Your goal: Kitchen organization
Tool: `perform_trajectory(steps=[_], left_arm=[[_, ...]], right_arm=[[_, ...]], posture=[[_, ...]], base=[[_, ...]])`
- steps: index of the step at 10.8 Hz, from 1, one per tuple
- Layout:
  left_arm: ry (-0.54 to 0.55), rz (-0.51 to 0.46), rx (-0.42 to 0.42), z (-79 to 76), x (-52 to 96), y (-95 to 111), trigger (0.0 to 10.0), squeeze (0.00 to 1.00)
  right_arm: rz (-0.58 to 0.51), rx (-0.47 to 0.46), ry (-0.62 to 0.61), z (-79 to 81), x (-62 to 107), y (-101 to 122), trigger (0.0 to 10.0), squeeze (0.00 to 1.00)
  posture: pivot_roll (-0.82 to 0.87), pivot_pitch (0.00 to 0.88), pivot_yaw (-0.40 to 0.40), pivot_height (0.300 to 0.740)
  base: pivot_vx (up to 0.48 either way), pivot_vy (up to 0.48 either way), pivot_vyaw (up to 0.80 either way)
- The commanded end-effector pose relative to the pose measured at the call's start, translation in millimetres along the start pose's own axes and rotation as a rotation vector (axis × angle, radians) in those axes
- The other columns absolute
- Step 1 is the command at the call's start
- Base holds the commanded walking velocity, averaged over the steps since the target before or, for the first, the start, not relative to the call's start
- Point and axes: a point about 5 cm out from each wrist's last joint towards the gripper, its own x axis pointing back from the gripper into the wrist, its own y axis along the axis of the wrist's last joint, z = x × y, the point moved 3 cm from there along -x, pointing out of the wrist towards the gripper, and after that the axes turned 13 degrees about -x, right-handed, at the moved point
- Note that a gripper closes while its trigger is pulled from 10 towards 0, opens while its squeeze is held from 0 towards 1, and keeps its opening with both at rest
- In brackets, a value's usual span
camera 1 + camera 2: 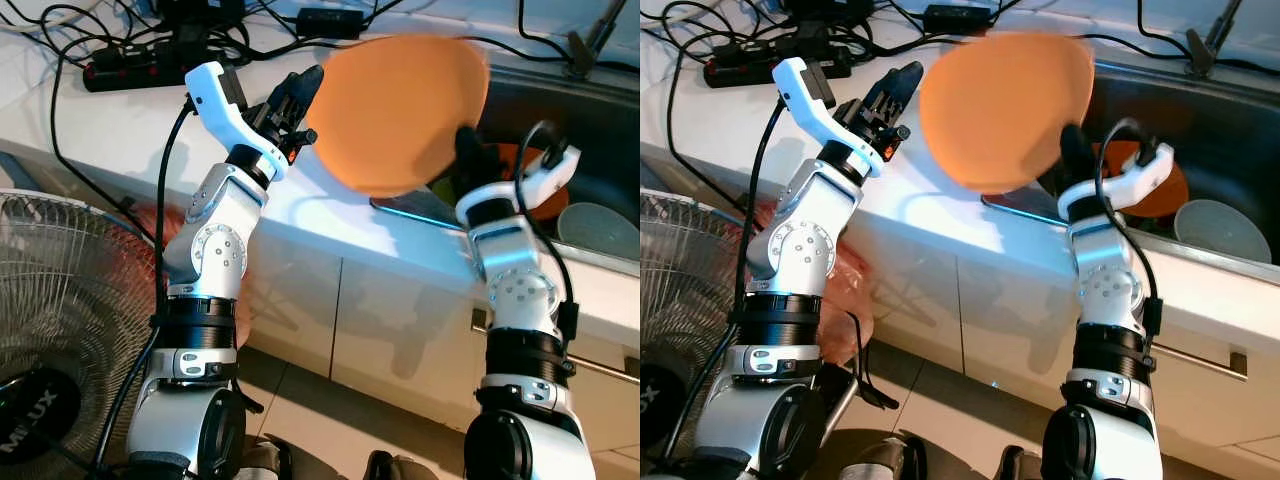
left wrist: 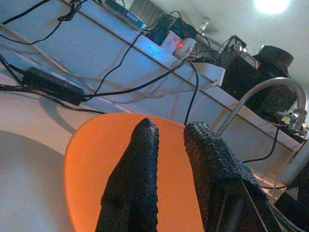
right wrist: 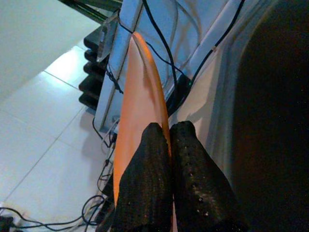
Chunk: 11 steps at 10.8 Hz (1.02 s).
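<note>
Right gripper (image 3: 166, 145) pinches the orange plate (image 1: 400, 110) by its edge, lifted above the counter (image 1: 120, 130); at nine o'clock, left gripper (image 2: 169, 140) narrowly parted, holding nothing

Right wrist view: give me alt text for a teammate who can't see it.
The right gripper is shut on the rim of an orange plate, seen edge-on and running away from the camera. Beyond it, black cables trail over a pale countertop, with the dark sink alongside.
</note>
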Motion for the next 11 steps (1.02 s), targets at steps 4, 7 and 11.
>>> perform_trajectory(steps=[4,7,11], left_arm=[[-0.015,-0.032,-0.010,-2.6,-0.3,7.8,10.0,0.00],[-0.008,-0.035,-0.012,-2.1,0.0,7.6,10.0,0.00],[0.020,-0.009,-0.058,5.0,4.5,0.8,10.0,0.00]], right_arm=[[-0.073,-0.045,0.013,6.5,-4.8,10.6,0.0,0.00],[-0.233,-0.042,-0.094,-7.1,-2.7,37.4,0.0,0.00],[-0.390,0.135,-0.150,-0.3,-2.1,70.8,10.0,0.00]], posture=[[0.01,0.127,0.042,0.740],[0.01,0.131,0.041,0.740],[0.01,0.136,0.040,0.740]], base=[[0.000,0.000,0.00],[0.000,0.000,0.00],[0.000,0.000,0.00]])
